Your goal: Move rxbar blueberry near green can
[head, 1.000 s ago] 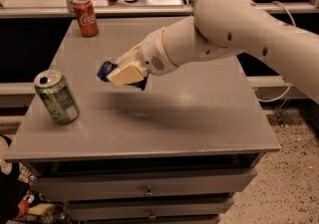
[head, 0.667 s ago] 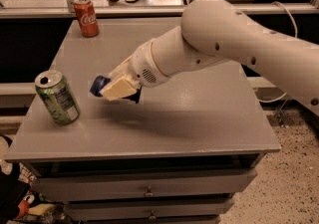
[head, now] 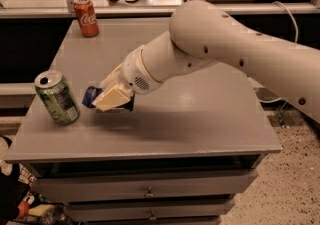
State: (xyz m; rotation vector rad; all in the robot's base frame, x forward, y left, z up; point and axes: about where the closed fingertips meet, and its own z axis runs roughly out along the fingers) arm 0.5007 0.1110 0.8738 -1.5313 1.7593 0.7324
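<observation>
The green can [head: 56,97] stands upright near the left front edge of the grey table [head: 200,119], its silver top open. My gripper [head: 107,98] is just right of the can, low over the table, opening, with the rxbar blueberry [head: 90,96] still between its fingers. Only the bar's dark blue ends show, sticking out to the left and right past the cream fingers [head: 112,97], the left one a short gap from the can. The rest of the bar is hidden by the fingers.
A red Coca-Cola can [head: 86,17] stands at the table's back left corner. My white arm [head: 225,54] crosses over the table from the right. Drawers sit below the tabletop. A counter edge runs behind the table.
My gripper has moved left and down toward the table's front with the bar in it, closing most of the gap to the green can. Both cans have not moved.
</observation>
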